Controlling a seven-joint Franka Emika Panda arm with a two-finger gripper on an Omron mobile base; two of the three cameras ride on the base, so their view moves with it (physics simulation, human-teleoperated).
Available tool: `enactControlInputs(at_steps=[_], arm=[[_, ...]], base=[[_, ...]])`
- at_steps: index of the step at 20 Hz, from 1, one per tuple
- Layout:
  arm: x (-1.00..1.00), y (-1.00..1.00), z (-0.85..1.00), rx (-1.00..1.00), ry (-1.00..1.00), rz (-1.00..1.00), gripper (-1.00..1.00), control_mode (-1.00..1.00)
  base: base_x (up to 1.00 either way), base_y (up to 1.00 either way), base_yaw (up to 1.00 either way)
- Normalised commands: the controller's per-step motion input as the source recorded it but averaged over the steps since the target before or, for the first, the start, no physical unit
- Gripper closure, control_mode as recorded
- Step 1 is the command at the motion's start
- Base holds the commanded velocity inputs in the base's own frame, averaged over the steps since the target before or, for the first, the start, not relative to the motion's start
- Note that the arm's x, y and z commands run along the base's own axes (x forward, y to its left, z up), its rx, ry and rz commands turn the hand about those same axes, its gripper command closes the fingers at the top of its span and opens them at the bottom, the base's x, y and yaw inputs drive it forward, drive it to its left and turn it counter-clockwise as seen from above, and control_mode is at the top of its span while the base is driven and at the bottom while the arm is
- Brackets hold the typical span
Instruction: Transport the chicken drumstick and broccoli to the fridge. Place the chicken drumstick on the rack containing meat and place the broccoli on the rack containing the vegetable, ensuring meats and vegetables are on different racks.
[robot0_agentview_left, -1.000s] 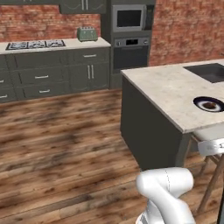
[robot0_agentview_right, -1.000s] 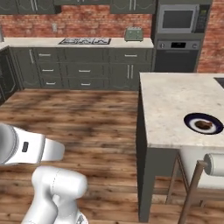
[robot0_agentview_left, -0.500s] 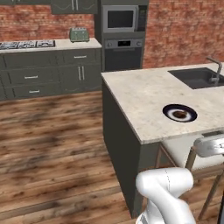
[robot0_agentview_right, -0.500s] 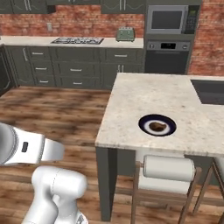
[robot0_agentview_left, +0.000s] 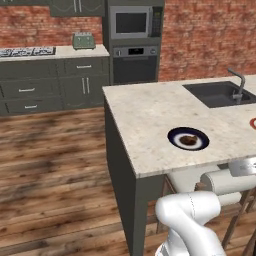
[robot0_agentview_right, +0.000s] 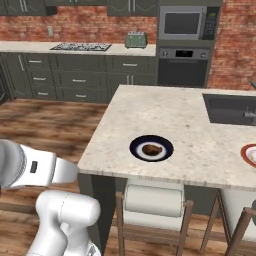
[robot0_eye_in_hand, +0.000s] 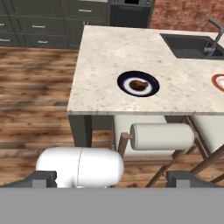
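The chicken drumstick (robot0_agentview_left: 188, 140) (robot0_agentview_right: 151, 149) (robot0_eye_in_hand: 138, 84) is a dark reddish-brown lump in the centre of a dark blue plate (robot0_agentview_left: 172, 136) (robot0_agentview_right: 136, 146) (robot0_eye_in_hand: 123, 81). The plate stands near the front edge of the pale stone island (robot0_agentview_left: 145, 107) (robot0_agentview_right: 150, 107) (robot0_eye_in_hand: 105, 48). My gripper (robot0_eye_in_hand: 114, 180) is open, its fingertips (robot0_eye_in_hand: 43, 178) far apart with nothing between them. It hangs well short of the island, above the floor and looking down at the plate. The broccoli and the fridge are out of view.
A red-rimmed plate (robot0_agentview_left: 253, 123) (robot0_agentview_right: 249, 154) (robot0_eye_in_hand: 218, 81) is cut off at the island's right. A sink (robot0_agentview_left: 220, 94) (robot0_eye_in_hand: 192, 46) with a faucet lies behind it. White-cushioned stools (robot0_agentview_right: 152, 201) (robot0_eye_in_hand: 162, 136) are tucked under the front edge. An oven (robot0_agentview_left: 134, 65) and cabinets line the back wall.
The base has driven, so the whole scene has shifted. The island and the plate with the drumstick now sit closer and more central. The red plate has come into view.
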Motion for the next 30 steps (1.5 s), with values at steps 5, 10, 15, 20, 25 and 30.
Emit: enactControlInputs(at_steps=[5, 10, 15, 20, 25, 30], arm=[[0.00, 0.00, 0.00, 0.00, 0.00, 0.00, -1.00, 1.00], [0.00, 0.00, 0.00, 0.00, 0.00, 0.00, -1.00, 1.00], [0.00, 0.00, 0.00, 0.00, 0.00, 0.00, -1.00, 1.00], [0.00, 0.00, 0.00, 0.00, 0.00, 0.00, -1.00, 1.00], [0.00, 0.00, 0.00, 0.00, 0.00, 0.00, -1.00, 1.00], [0.00, 0.00, 0.00, 0.00, 0.00, 0.00, -1.00, 1.00]], base=[[0.95, -0.01, 0.02], [0.88, -0.59, 0.08], [0.44, -0.74, 0.13], [0.67, -0.35, -0.29], [0.99, -0.02, -0.57], [0.98, 0.00, -0.60]])
